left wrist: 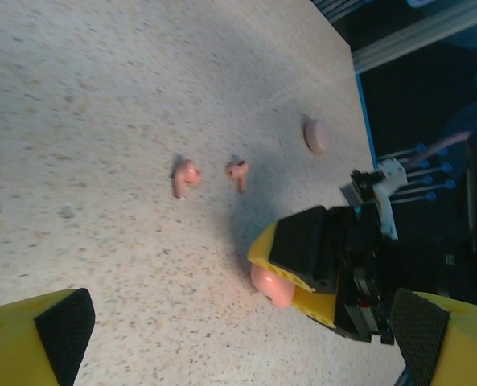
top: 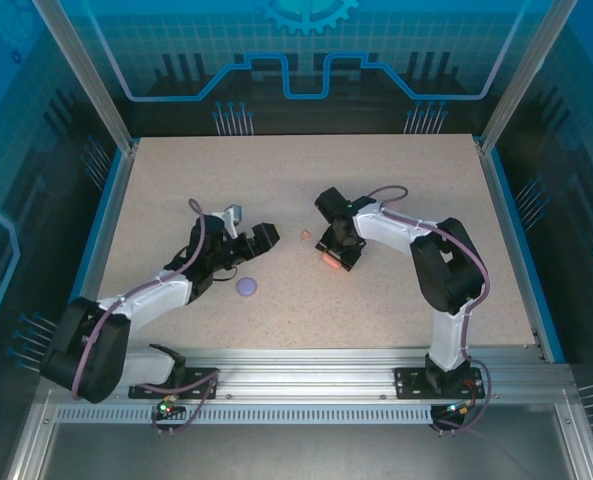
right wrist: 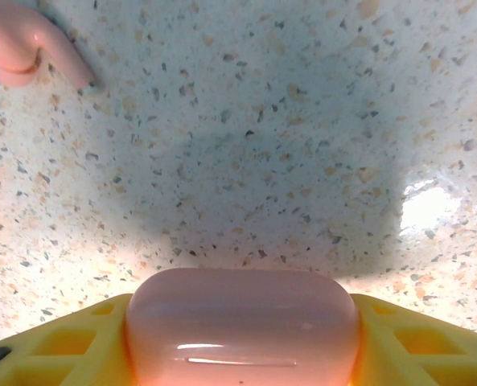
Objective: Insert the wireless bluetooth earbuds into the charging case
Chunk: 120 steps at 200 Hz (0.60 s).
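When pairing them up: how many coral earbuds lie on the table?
2: one coral earbud and its twin lie apart, near the coral case; more may be hidden.

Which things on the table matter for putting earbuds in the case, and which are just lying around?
In the job: coral case, held in the right gripper; two coral earbuds nearby.
Lying about for now: lavender case; pale pinkish case.

Two coral-pink earbuds (left wrist: 185,177) (left wrist: 237,173) are seen laid side by side, slightly apart, on the speckled tabletop (left wrist: 101,80); a closed, glossy coral case (right wrist: 240,326) is pictured near them.
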Available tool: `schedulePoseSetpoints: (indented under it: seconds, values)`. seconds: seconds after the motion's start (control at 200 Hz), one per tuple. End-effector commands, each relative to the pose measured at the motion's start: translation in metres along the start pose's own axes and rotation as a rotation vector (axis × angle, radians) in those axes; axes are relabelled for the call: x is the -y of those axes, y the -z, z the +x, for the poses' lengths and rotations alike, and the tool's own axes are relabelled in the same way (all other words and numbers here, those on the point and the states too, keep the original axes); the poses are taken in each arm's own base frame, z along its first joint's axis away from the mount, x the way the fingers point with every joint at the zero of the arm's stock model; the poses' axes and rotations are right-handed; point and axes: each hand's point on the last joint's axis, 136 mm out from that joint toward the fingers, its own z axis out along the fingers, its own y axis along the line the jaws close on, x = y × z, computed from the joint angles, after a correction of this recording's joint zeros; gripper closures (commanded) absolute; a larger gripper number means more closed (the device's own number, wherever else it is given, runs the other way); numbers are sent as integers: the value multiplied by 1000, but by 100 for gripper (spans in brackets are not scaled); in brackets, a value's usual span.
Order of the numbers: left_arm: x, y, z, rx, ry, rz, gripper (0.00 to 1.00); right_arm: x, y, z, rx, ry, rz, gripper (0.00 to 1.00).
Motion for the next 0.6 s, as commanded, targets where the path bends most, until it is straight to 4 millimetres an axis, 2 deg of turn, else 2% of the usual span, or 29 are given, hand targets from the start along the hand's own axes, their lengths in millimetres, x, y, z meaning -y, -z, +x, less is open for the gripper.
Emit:
schedulePoseSetpoints:
  seconds: [0.0, 0.22, 0.595]
  values:
    - [27, -10, 10, -15, -70, 139, 1, -9, 11, -4, -17, -57, -51, 42]
    - [24, -33, 46, -97, -104, 178, 1, -22, 12, -11, -34, -110, -87, 42]
    - [19, -51, 53, -22, -175, 163, 3, -44, 20, -7, -66, -165, -147, 43]
